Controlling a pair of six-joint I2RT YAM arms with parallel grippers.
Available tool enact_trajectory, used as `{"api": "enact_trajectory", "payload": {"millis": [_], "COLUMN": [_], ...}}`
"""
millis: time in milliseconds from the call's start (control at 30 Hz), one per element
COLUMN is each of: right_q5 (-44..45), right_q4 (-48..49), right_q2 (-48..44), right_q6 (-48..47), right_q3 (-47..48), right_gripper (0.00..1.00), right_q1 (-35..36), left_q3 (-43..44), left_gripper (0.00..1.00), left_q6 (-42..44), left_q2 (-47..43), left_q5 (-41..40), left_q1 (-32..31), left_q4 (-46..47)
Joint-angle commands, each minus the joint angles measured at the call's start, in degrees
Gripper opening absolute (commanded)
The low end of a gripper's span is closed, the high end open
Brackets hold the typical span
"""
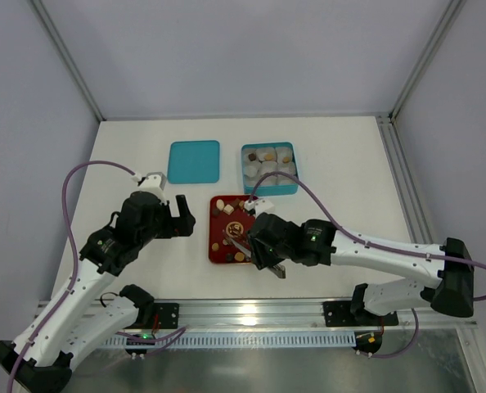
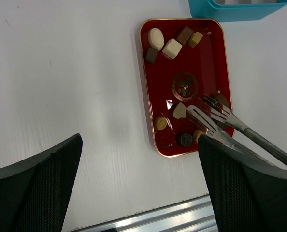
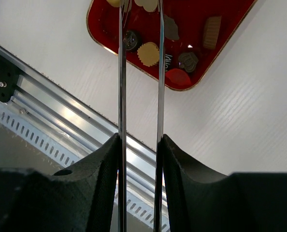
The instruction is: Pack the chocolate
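Observation:
The chocolate lies as several small pieces on the red tray [image 1: 215, 233] [image 2: 206, 63] [image 3: 194, 17]: a cream oval [image 2: 156, 38], a cream square [image 2: 172, 48], a cream heart [image 2: 180, 110], a dark round one [image 2: 184, 139] [image 3: 131, 39] and a ridged caramel one [image 3: 148, 53]. My right gripper [image 1: 267, 259] [image 3: 139, 140] is shut on metal tongs [image 1: 241, 246] [image 2: 216, 118] [image 3: 121, 72]. The tongs' tips stand apart over the tray's near end, beside the cream heart, with nothing clamped. My left gripper [image 1: 182, 218] [image 2: 139, 145] hangs open left of the tray, holding nothing.
A teal box [image 1: 269, 190] [image 2: 230, 12] with pale paper cups [image 1: 269, 155], some holding pieces, stands just behind the tray. Its teal lid [image 1: 194, 161] lies to the left. An aluminium rail [image 1: 251, 311] [image 3: 61, 111] runs along the table's near edge.

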Motion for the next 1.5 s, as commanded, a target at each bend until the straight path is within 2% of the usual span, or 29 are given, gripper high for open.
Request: {"api": "enact_trajectory", "payload": {"millis": [0, 400, 1200, 1400, 1467], "right_q5": [1.61, 1.79, -1.2, -1.2, -1.29], "right_q4": [2.23, 3.11, 5.57, 6.01, 5.92], "right_q2": [2.34, 6.21, 8.32, 8.67, 9.29], "right_q6": [1.83, 1.03, 1.83, 2.0, 1.91], "right_q3": [1.86, 2.83, 1.34, 1.07, 1.42], "right_gripper": [0.41, 0.41, 0.41, 0.4, 0.37], "right_q1": [1.24, 1.33, 1.25, 1.25, 1.24], "left_q3": [0.09, 0.09, 0.18, 0.09, 0.09], "left_gripper": [1.0, 1.0, 1.0, 1.0, 1.0], "left_q6": [0.32, 0.32, 0.23, 0.32, 0.32], "left_q2": [-0.31, -0.49, -0.84, -0.84, -0.84], "left_q5": [-1.33, -1.16, -0.98, -0.98, -0.98], "left_q1": [-0.11, -0.2, -0.11, -0.11, -0.11], "left_q4": [0.73, 0.73, 0.64, 0.81, 0.81]}}
